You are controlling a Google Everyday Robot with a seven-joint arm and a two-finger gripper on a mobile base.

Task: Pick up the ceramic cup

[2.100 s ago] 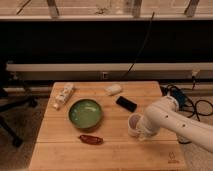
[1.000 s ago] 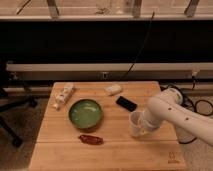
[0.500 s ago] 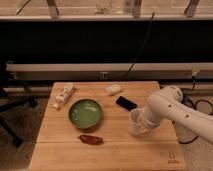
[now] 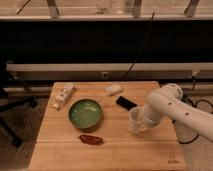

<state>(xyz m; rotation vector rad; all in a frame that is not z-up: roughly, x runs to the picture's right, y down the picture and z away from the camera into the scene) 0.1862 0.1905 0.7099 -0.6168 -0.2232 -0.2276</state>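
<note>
Ceramic cup [image 4: 135, 120]: small, white, glossy, upright, wide mouth up, right of frame centre, with the gripper [image 4: 143, 121] at its right side.

Green bowl [image 4: 85, 113], black phone [image 4: 126, 103], red packet [image 4: 90, 139] on table [image 4: 55, 150]

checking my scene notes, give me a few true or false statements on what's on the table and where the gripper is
1. The cup stands right of the green bowl. True.
2. The gripper is over the bowl. False: it is at the cup, on the table's right side.
3. A black flat object lies behind the cup. True.
4. The red-brown item lies inside the bowl. False: it lies on the table in front of the bowl.
</note>
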